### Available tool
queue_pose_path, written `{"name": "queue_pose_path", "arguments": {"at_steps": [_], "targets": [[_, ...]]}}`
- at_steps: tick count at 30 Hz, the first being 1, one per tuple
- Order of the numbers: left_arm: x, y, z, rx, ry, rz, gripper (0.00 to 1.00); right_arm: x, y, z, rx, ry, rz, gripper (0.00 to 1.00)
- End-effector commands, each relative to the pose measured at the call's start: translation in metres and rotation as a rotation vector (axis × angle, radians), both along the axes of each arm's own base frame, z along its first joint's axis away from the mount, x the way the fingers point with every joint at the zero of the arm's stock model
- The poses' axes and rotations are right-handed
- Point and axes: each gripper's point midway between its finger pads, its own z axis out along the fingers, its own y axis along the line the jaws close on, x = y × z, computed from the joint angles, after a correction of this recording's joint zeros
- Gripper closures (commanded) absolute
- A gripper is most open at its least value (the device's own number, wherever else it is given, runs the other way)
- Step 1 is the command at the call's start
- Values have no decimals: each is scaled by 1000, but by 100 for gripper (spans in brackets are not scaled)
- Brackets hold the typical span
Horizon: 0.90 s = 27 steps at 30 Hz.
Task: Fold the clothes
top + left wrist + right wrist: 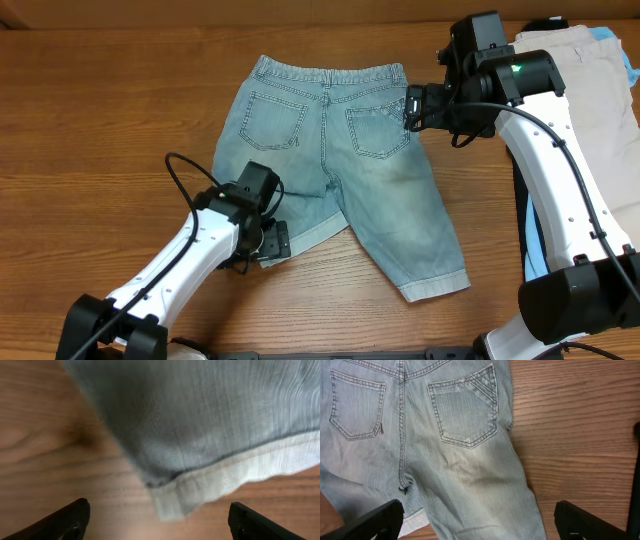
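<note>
Faded light-blue denim shorts [340, 150] lie flat on the wooden table, back pockets up, waistband at the far side. My left gripper [273, 241] is open and empty, just at the hem corner of the shorter-looking left leg. In the left wrist view the hem corner [185, 492] lies between and ahead of the open fingers [160, 527]. My right gripper [412, 107] is open and empty, hovering by the right edge of the shorts near the right back pocket. The right wrist view shows that pocket [465, 410] and the right leg beneath the open fingers [480, 525].
A pile of other clothes lies at the right edge of the table: beige shorts [585, 70] on top, a black garment [521, 195] and a sky-blue one [536, 255] under my right arm. Bare wood [100, 120] surrounds the shorts.
</note>
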Motion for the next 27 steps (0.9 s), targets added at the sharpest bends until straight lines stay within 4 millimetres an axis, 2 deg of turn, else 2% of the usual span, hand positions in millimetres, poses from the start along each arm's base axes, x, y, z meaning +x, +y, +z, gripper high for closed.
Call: {"name": "queue_pose_path", "arguments": {"at_steps": [1,2,6,8,13,14,15,18,24,27], "targets": [[-3,-2,-12,-19,-21,-6,17,-2,0,11,-9,-37,7,0],[-4,-2,-19,-26,-28,-4,27,-2,0,11,-9,-37,7,0],[-5,-1,-26,-30,-39,-1,42,-2,0,11,-10,-38,7,0],[-3,-2,-26,-33,-46,-2,45,-1,0,11,-9,-39,7,0],[-4,-1,-26,-30,-42,-3,71,-1,0,12,-9,-41,7,0],[-6,0,-26,-24,-38,-5,90,0,0,12,-9,-43,7,0],[-8,2,-26,-15,-27,-4,96,0,0,12,-8,-44,7,0],[-18,12,-23,11,33,19,96,0,0,12,-8,-47,7,0],[-58,53,4,105,267,111,96,8,2,16,0,-80,7,0],[-72,45,9,14,350,179,92,13,3,18,4,-101,6,0]]}}
